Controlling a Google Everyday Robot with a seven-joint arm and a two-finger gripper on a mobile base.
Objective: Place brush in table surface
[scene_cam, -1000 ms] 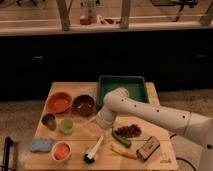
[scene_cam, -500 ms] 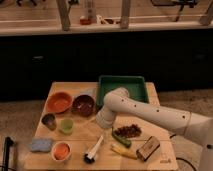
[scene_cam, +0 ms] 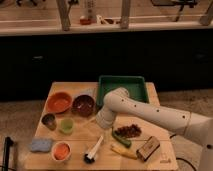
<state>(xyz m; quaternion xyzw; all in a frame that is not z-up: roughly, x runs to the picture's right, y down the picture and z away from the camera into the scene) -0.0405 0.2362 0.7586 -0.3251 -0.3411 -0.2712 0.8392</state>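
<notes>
The brush [scene_cam: 94, 149] lies flat on the table surface [scene_cam: 80, 136] near the front edge. Its slim white handle points up and right, and its black bristle head points toward the front. My gripper [scene_cam: 100, 123] is at the end of the white arm, just above the far end of the brush handle, at the middle of the table. I cannot tell whether it touches the handle. The arm reaches in from the right.
A green tray [scene_cam: 106, 84] stands at the back. An orange bowl [scene_cam: 59, 102], a dark red bowl [scene_cam: 83, 105], a metal cup [scene_cam: 49, 120] and a green cup [scene_cam: 66, 125] stand left. A blue sponge [scene_cam: 40, 145] and an orange cup [scene_cam: 61, 150] are front left. A cucumber [scene_cam: 121, 139], a banana [scene_cam: 123, 151] and a wooden box [scene_cam: 149, 148] lie front right.
</notes>
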